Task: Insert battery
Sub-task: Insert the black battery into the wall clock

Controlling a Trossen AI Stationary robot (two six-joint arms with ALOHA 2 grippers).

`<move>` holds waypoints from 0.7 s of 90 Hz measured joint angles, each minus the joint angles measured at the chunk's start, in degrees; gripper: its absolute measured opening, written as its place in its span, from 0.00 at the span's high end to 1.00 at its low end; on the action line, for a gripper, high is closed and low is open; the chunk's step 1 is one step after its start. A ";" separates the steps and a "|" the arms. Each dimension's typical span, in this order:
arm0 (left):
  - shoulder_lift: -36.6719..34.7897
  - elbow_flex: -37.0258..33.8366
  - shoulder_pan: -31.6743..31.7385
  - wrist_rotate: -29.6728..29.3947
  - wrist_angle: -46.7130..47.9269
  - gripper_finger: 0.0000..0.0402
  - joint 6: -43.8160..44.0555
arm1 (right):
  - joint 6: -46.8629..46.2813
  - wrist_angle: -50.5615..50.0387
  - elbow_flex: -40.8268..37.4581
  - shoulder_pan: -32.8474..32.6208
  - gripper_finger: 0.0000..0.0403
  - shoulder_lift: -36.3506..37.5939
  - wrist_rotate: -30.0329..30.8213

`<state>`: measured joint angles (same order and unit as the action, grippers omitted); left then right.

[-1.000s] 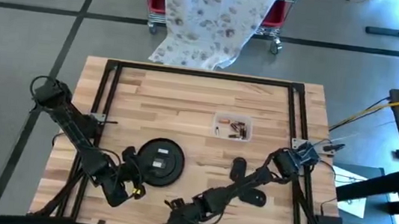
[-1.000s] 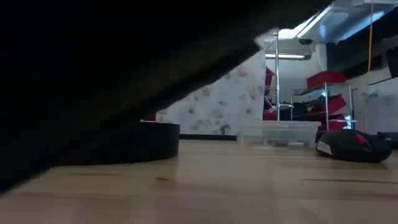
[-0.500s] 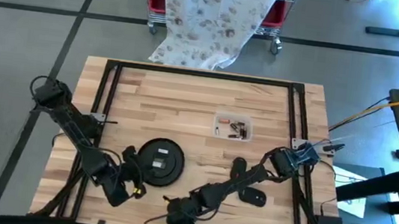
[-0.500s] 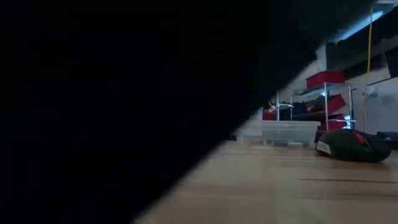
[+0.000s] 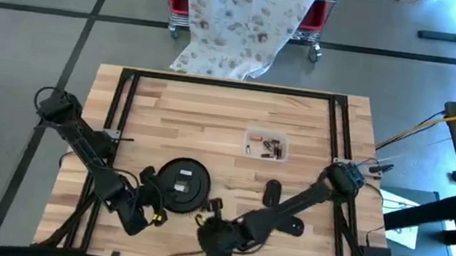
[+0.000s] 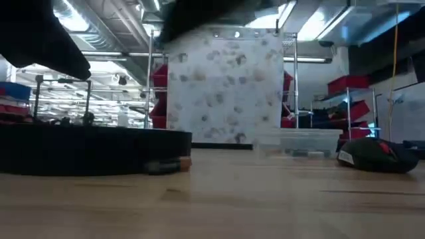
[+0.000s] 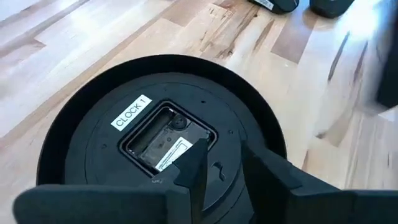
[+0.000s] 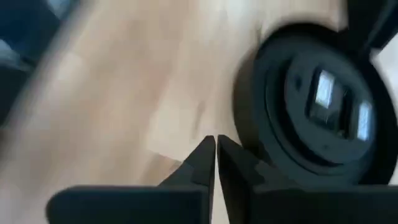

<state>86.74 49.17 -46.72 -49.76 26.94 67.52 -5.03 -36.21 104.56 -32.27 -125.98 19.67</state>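
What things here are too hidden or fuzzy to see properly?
- Small parts in the clear box: too tiny in the high view to identify.
- Battery slot on the clock: partly hidden by the left gripper in the left wrist view.
- Right gripper tips: blurred; any battery between them is unseen.

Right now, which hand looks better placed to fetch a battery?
The right, probably: its hand is free beside the clock, and its fingers look closed on nothing. The left hand steadies the clock's rim.

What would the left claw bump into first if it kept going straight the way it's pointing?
Probably the clock: the left gripper points at its black back, near the battery compartment, though depth is unclear.
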 joint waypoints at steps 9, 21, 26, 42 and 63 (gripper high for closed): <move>0.00 0.00 0.00 0.01 -0.08 0.80 0.01 | -0.47 -5.65 -0.46 0.37 0.96 -0.32 -0.69; 0.00 0.00 -0.05 0.02 -0.12 0.80 0.21 | 1.33 -11.42 -1.34 0.49 0.86 0.16 -0.25; 0.00 0.00 -0.20 0.03 -0.08 0.80 0.15 | 2.38 -13.72 -2.67 0.71 0.80 0.27 -0.51; 0.02 0.00 -0.22 0.02 -0.02 0.80 0.01 | 14.71 -18.09 -6.63 2.58 0.62 -0.15 -2.53; 0.25 0.00 -0.20 -0.36 0.07 0.80 -0.34 | 33.64 -21.01 -6.87 3.48 0.54 0.13 3.81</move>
<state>86.99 49.17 -46.92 -50.12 27.01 67.18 28.61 -57.22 97.69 -28.79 -125.85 23.49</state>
